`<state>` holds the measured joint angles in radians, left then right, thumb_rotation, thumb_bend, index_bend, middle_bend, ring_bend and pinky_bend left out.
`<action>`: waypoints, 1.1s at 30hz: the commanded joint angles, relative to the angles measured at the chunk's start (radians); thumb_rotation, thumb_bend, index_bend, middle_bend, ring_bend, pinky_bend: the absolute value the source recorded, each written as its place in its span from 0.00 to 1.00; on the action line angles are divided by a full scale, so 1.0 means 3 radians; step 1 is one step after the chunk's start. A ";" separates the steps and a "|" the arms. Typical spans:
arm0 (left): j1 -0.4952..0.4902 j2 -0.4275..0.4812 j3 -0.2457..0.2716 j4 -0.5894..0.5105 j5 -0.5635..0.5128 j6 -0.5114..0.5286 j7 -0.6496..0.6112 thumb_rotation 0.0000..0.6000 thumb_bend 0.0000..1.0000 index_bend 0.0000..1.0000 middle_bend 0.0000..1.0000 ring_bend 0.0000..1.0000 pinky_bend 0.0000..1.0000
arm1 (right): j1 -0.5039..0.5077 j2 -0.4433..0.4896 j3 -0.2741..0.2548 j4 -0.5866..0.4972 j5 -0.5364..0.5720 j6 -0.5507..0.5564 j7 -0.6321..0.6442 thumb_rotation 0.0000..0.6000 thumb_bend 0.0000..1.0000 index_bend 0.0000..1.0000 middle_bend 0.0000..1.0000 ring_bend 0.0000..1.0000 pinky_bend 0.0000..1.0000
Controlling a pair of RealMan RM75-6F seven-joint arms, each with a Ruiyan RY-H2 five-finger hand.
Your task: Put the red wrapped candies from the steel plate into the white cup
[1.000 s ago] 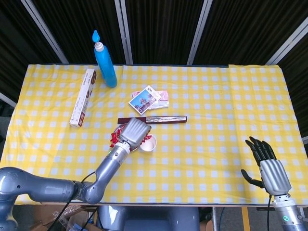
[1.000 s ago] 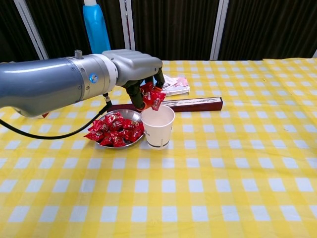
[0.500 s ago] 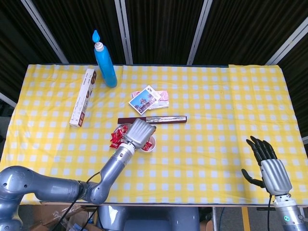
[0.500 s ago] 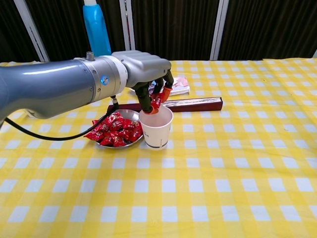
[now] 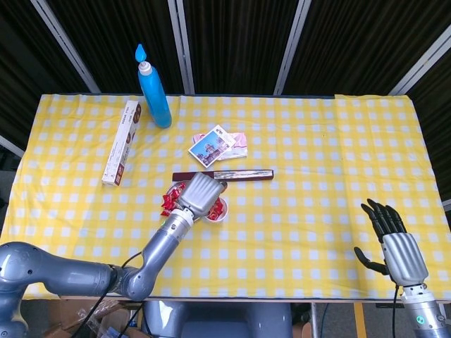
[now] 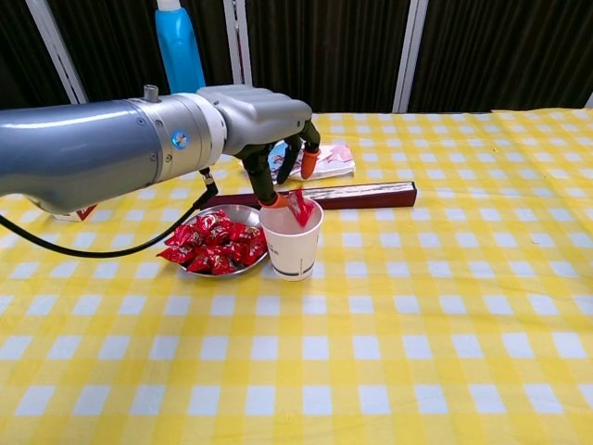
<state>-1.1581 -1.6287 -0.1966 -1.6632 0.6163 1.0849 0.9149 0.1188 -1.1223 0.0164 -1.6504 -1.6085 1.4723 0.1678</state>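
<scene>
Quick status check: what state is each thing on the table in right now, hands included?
Left hand: over the cup, fingers apart, holding nothing.
Right hand: open, idle at the table's near right edge.
Cup: upright, one red candy sticking up at its rim.
Plate: still piled with candies.
Blue bottle: upright, capped.
Long white box: lying flat.
Dark flat box: lying flat behind the cup.

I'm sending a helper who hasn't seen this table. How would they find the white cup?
On the yellow checked table, look near the middle, just in front of the long dark box. The white cup stands upright beside the steel plate of red candies, under the left hand. It is the only cup, with a red candy at its rim.
</scene>
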 commanded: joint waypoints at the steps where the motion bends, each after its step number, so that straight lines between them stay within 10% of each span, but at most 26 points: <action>1: 0.0023 0.0049 0.0024 -0.0036 -0.0024 0.0015 0.0000 1.00 0.31 0.36 0.44 0.88 0.97 | 0.0001 -0.0001 -0.0002 -0.0001 -0.0004 -0.0001 -0.0004 1.00 0.39 0.00 0.00 0.00 0.00; 33: 0.0319 0.0360 0.0530 0.0093 -0.0502 -0.0127 0.0046 1.00 0.18 0.31 0.32 0.88 0.97 | 0.0000 -0.0003 0.0002 -0.0003 0.0008 -0.0006 -0.0018 1.00 0.39 0.00 0.00 0.00 0.00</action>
<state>-1.0645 -1.5147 -0.0399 -1.6414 0.4635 1.0503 0.9324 0.1186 -1.1232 0.0169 -1.6512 -1.6062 1.4703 0.1624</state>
